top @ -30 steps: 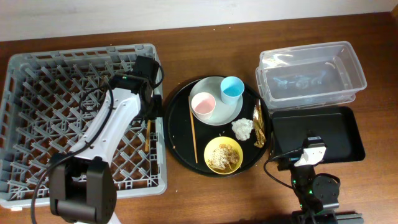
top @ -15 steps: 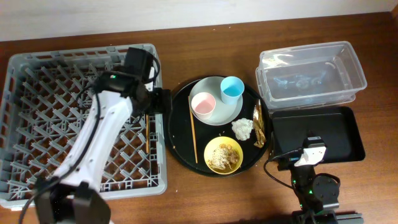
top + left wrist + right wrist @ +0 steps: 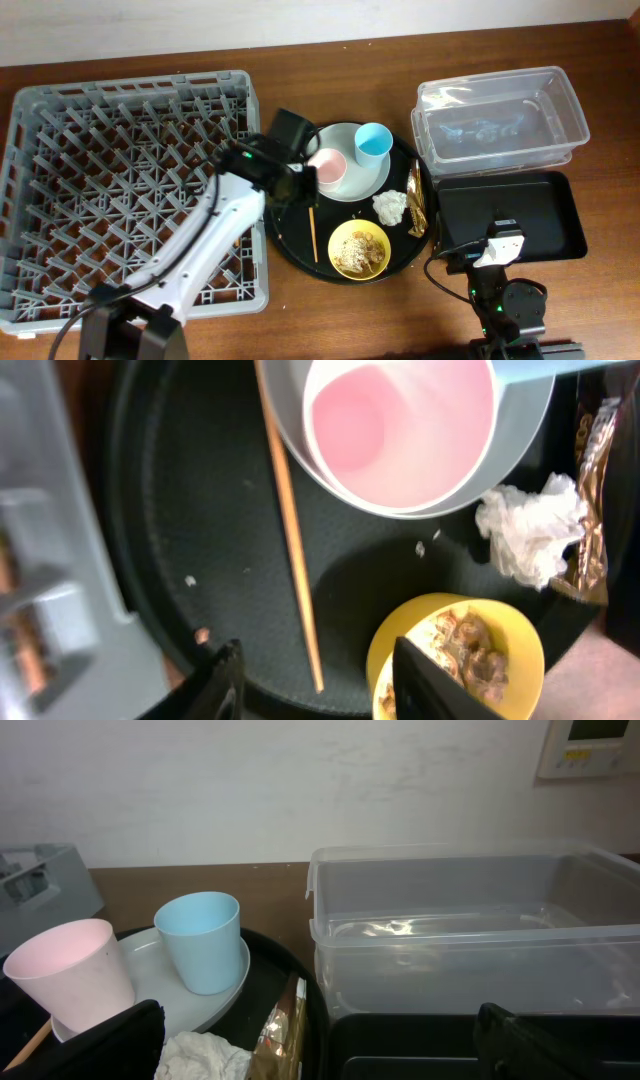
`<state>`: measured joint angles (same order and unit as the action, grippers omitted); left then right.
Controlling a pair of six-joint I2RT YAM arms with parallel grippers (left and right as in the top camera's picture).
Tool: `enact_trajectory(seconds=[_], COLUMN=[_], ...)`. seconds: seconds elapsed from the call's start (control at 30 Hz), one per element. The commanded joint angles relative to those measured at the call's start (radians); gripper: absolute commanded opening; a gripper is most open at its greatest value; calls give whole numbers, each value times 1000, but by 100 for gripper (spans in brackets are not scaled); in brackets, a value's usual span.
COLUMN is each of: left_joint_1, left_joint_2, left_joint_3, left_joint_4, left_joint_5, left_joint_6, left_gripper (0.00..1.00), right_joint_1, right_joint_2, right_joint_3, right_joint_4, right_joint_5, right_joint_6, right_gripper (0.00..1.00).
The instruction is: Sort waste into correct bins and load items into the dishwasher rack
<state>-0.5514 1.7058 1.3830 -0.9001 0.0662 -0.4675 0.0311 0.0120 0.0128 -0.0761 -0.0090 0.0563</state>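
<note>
Counter (image 3: 330, 320): brown wood under rack (image 3: 60, 110), round tray (image 3: 285, 235), tub (image 3: 490, 82).
Wall (image 3: 250, 780): plain white behind tub.
Left pincer (image 3: 318, 678): fingers apart above a chopstick (image 3: 290, 540).
Right pincer (image 3: 320, 1045): fingers apart, empty.

The table (image 3: 330, 320) is smooth brown wood. The tub (image 3: 498, 78) is clear, shiny plastic. The napkin (image 3: 390, 207) is crinkly white paper. The wrapper (image 3: 415, 205) is shiny gold.

Left claw (image 3: 318, 678) spread, empty; right claw (image 3: 330, 1045) spread, empty.
</note>
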Motion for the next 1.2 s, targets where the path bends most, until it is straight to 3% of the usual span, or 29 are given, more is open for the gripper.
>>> enact_trajectory(seconds=[0.0,0.47,0.57,0.73,0.97,1.17], left_joint_1=[-39,-51,-51,-51,-51,-51], left_joint_2=[13,212,240,306,340,280], left_joint_3=[-78,-129,-130,-130,-129,-87], left_joint_4=[68,212,223,245,253,213], left_joint_5=[-93,-85,-85,-85,-68,-60], left_joint_6=[-87,-94,-94,-106,-109,-108], left_gripper=[42,38,32,30,1,1], right_joint_1=[-6,-6,-6,-6,-6,-6], right_joint_2=[-6,-6,-6,-6,-6,-6], right_joint_3=[-7,-7,-7,-7,-7,-7], right_joint_4=[-2,-2,-2,-2,-2,-2], right_joint_5=[-6,-6,-6,-6,-6,-6], right_joint_6=[8,8,8,8,8,8], right_gripper=[99,99,99,99,99,99])
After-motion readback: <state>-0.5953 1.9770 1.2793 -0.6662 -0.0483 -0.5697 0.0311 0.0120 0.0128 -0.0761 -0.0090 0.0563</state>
